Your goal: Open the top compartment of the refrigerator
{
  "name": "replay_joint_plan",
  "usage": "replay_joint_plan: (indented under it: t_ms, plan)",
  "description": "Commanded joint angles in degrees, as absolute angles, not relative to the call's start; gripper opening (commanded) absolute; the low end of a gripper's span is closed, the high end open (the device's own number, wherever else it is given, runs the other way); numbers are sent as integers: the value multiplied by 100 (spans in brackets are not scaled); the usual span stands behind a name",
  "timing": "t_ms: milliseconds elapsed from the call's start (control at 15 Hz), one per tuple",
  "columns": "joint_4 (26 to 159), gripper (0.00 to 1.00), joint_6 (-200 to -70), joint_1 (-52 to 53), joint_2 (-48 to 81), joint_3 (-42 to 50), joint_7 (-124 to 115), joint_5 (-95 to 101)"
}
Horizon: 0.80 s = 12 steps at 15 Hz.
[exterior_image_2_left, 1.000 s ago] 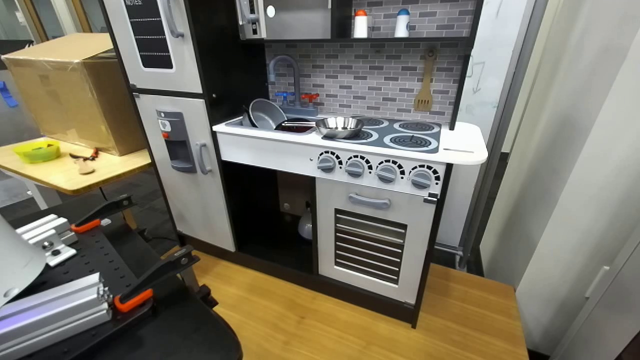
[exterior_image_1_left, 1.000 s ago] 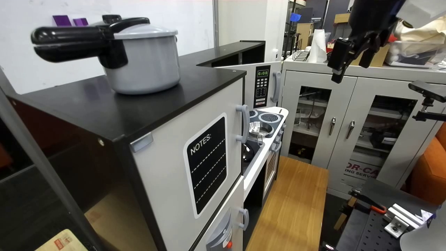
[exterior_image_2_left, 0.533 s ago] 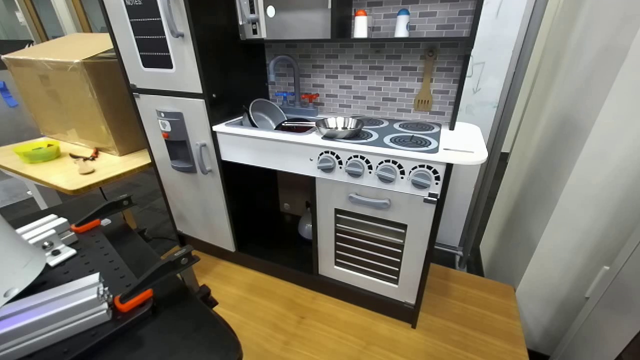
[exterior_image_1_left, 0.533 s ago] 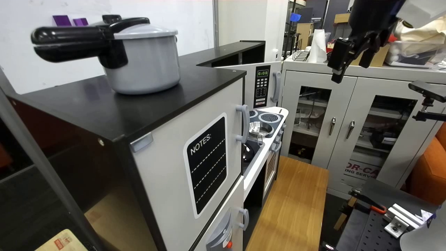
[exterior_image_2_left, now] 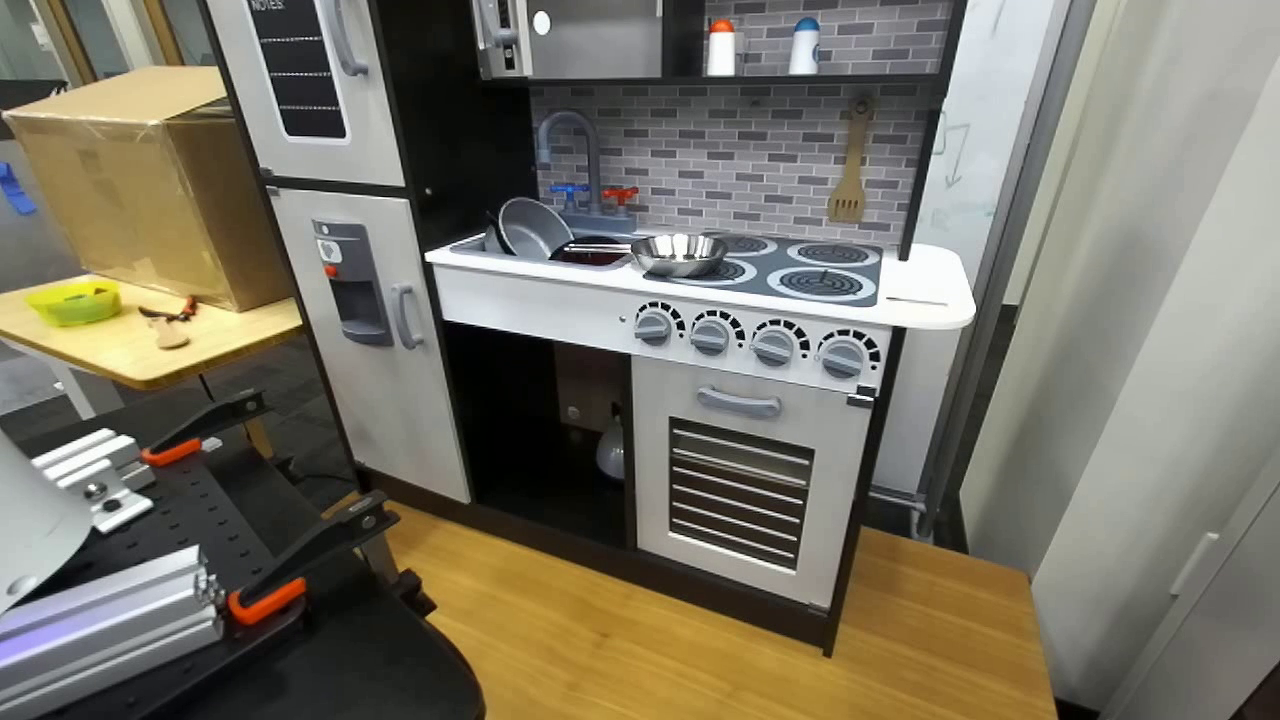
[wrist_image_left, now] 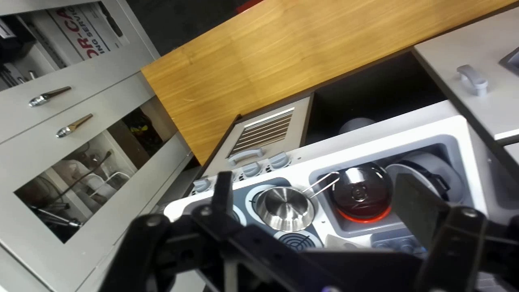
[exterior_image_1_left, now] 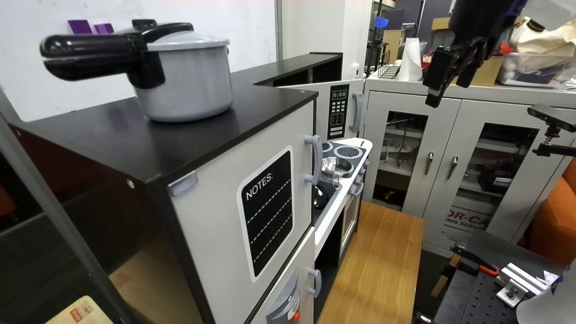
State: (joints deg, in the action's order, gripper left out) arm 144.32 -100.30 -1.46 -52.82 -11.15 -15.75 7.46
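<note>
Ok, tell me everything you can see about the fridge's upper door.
The upper door is flat, whitish, like painted board. It stands upright and looks shut, between the black top and the lower door. It bears a rounded black NOTES panel with white border and dashed lines, a grey handle at one edge and a grey hinge-like block at the opposite top corner. Nothing touches its handle; the tool hangs clear.

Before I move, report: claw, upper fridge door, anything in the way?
Claw open, grasping nothing. Upper fridge door shut, its handle ungripped. Microwave door swung open beyond it, might crowd the approach.
</note>
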Motion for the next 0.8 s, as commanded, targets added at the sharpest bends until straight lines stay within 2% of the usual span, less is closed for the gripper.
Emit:
replay_joint_plan:
  t_ms: [0, 533, 733]
  plan:
    - [14490, 100, -10128, 362, -5417, -678, -998, 223]
    - [14483, 100, -10309, 1143, -5477, -421, 377, -505]
    - [14432, 100, -10170, 1050, -5482, -584, 264, -458]
